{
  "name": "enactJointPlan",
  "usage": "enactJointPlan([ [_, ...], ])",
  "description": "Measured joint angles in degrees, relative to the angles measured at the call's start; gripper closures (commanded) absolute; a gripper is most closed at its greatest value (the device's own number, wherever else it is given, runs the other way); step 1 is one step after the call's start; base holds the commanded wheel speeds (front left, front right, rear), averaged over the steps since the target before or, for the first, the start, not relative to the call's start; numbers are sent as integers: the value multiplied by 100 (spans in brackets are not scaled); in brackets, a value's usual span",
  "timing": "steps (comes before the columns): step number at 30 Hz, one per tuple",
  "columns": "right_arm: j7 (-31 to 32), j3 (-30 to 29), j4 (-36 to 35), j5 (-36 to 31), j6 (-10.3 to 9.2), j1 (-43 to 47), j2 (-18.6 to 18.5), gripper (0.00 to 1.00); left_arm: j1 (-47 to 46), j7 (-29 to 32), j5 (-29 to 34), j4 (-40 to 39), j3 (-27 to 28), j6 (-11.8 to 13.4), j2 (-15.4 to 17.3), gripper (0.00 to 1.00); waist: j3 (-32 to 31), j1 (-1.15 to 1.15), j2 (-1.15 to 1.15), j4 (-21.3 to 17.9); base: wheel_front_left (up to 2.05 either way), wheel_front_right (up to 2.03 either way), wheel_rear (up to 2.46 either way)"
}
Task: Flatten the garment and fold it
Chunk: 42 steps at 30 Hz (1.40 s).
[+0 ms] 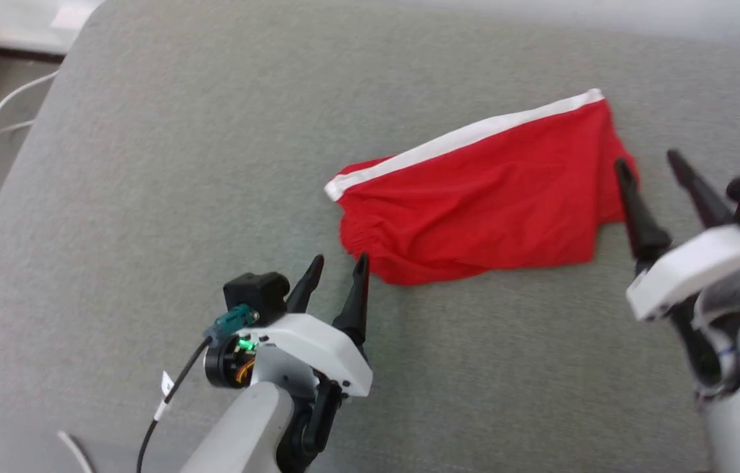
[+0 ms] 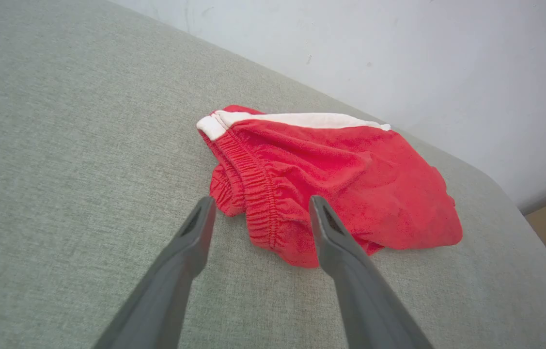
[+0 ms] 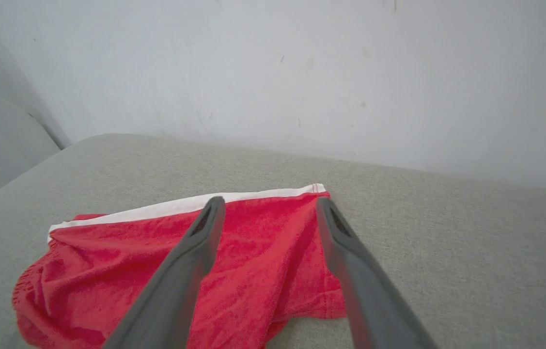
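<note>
The garment [image 1: 481, 197] is a pair of bright red shorts lying folded and wrinkled on the grey cushion, white stripe along its far edge, gathered waistband at its left end [image 2: 253, 194]. My left gripper [image 1: 340, 266] is open, its fingertips just short of the waistband corner, holding nothing. My right gripper [image 1: 649, 157] is open too, hovering over the garment's right end [image 3: 273, 252] with its left finger above the red cloth. In the wrist views, both pairs of fingers [image 2: 190, 242] [image 3: 195, 252] stand apart with nothing between them.
The grey cushion [image 1: 212, 164] spreads wide to the left and toward me. A white wall [image 3: 302, 72] rises right behind it. The cushion's rounded left edge drops to the floor, where a white cable [image 1: 8, 108] lies.
</note>
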Motion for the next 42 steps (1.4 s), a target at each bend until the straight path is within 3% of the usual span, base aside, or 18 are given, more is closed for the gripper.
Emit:
enactJointPlan([
  [10,-545,-76,-593,-174,0,862,583,0,-425,-398,40,1216,77,4,-98,0,-91,2,0,-479,0,0,0],
  [19,-546,-32,-676,-166,0,894,659,0,-802,-412,-202,2237,218,-15,-214,0,63,2,0,-731,0,0,0],
  [25,-370,-171,-586,-258,0,787,667,0,-1105,-221,-430,2550,132,-269,-248,0,160,1,0,-750,0,0,0],
  [26,-289,-215,-522,-299,0,739,667,0,-1139,-221,-456,2574,115,-323,-252,21,169,1,0,-739,0,0,0],
  [27,-223,-253,-460,-339,0,685,668,0,-1169,-223,-481,2607,103,-359,-252,57,179,2,0,-727,0,0,0],
  [28,-154,-305,-386,-391,0,612,669,0,-1195,-227,-485,2631,78,-392,-250,87,191,2,0,-715,0,0,0],
  [29,-65,-353,-288,-419,0,517,670,0,-1215,-227,-501,2659,55,-428,-252,100,207,2,0,-705,0,0,0],
  [42,302,-624,1948,-1213,0,-1542,675,0,-1436,-398,-681,2611,-296,-643,-338,100,478,2,0,-403,0,0,0],
])
